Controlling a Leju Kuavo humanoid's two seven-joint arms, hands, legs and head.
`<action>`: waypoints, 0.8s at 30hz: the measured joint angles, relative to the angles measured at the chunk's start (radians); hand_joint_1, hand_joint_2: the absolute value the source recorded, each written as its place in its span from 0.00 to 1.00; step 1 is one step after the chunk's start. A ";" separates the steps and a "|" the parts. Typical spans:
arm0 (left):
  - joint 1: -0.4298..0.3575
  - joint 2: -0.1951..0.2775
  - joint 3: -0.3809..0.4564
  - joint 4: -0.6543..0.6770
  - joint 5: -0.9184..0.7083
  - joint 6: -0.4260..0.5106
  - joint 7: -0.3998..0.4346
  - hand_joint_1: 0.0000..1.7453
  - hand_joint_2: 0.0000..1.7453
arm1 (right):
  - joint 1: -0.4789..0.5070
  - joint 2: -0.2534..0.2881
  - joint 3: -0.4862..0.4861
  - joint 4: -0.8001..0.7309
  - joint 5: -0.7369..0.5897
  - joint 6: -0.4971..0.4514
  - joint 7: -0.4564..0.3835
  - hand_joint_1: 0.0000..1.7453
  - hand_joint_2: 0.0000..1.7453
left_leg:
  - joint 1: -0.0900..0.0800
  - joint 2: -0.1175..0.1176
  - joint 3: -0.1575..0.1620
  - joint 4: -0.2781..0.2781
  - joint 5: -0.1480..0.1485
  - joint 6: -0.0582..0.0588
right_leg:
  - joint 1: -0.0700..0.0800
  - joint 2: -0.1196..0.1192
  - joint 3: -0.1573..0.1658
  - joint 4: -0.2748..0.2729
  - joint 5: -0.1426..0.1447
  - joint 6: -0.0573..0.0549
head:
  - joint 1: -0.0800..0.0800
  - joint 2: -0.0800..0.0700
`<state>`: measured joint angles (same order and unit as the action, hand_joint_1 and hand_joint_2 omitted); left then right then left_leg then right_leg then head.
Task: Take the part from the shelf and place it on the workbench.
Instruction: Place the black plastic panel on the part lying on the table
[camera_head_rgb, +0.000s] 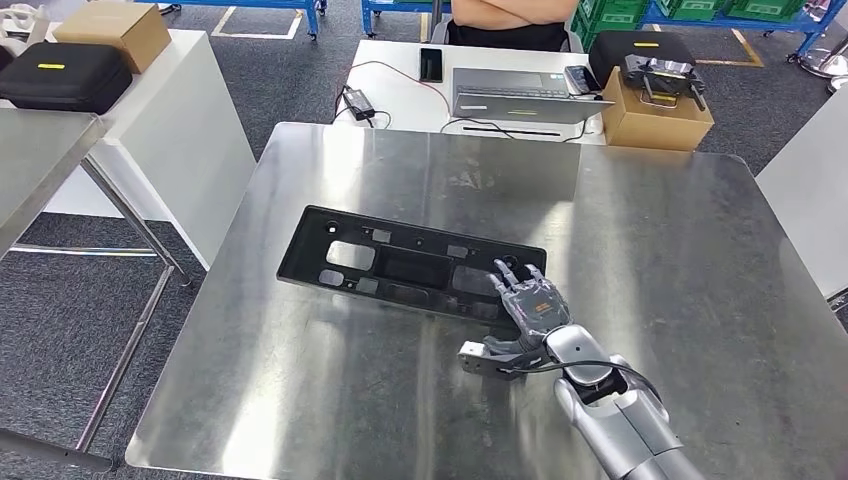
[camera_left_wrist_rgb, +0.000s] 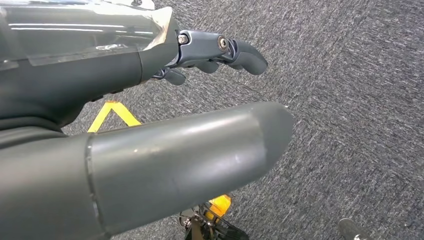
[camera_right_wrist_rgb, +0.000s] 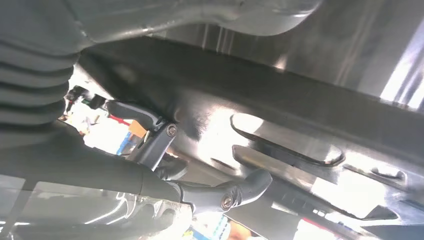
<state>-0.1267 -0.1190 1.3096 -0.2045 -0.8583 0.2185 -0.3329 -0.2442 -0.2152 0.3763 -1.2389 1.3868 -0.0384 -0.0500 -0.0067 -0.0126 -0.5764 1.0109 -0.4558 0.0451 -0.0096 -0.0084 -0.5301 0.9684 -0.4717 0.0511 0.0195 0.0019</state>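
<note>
The part (camera_head_rgb: 400, 265), a long black plastic panel with several cut-outs, is tilted up off the shiny metal workbench (camera_head_rgb: 650, 250), slanting from far left to near right. My right hand (camera_head_rgb: 530, 310) is at the panel's near right end. Its fingers are spread over that end's edge and its thumb points left above the bench. In the right wrist view the dark fingers (camera_right_wrist_rgb: 240, 190) stand apart just beside the part (camera_right_wrist_rgb: 300, 100), and nothing is clasped in my right hand (camera_right_wrist_rgb: 100, 165). My left hand (camera_left_wrist_rgb: 90, 70) hangs over grey carpet and holds nothing.
Behind the workbench a white table carries a laptop (camera_head_rgb: 520, 95), a phone (camera_head_rgb: 431, 63), cables and a cardboard box (camera_head_rgb: 655, 115). A person (camera_head_rgb: 510, 12) sits behind it. A second metal table (camera_head_rgb: 40, 160) stands at the left, near a black case (camera_head_rgb: 62, 75).
</note>
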 joint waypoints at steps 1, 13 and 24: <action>0.000 0.000 0.000 0.000 0.000 0.000 0.000 0.00 0.00 | 0.004 0.001 -0.002 -0.005 0.002 -0.001 -0.003 0.00 0.00 | 0.000 0.001 0.000 0.000 0.000 0.000 | 0.000 0.001 0.000 0.000 0.000 0.000 | 0.000 0.000; 0.000 0.000 0.000 0.000 0.006 0.017 -0.009 0.00 0.00 | 0.025 0.012 -0.027 -0.018 0.015 -0.081 -0.023 0.00 0.00 | 0.000 0.003 -0.001 0.000 0.000 -0.001 | 0.000 0.002 -0.001 0.000 0.000 0.000 | 0.000 0.000; 0.005 -0.002 0.000 0.000 -0.011 0.050 -0.032 0.00 0.00 | 0.097 0.089 -0.182 -0.322 0.007 -0.643 -0.103 0.00 0.00 | 0.000 0.002 -0.011 0.000 0.002 0.001 | 0.000 0.002 -0.002 0.002 0.001 0.001 | 0.000 0.000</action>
<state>-0.1222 -0.1214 1.3091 -0.2045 -0.8691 0.2686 -0.3648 -0.1469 -0.1266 0.1948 -1.5610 1.3938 -0.6811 -0.1533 -0.0071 -0.0105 -0.5874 1.0113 -0.4541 0.0462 -0.0096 -0.0066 -0.5319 0.9701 -0.4708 0.0525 0.0194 0.0019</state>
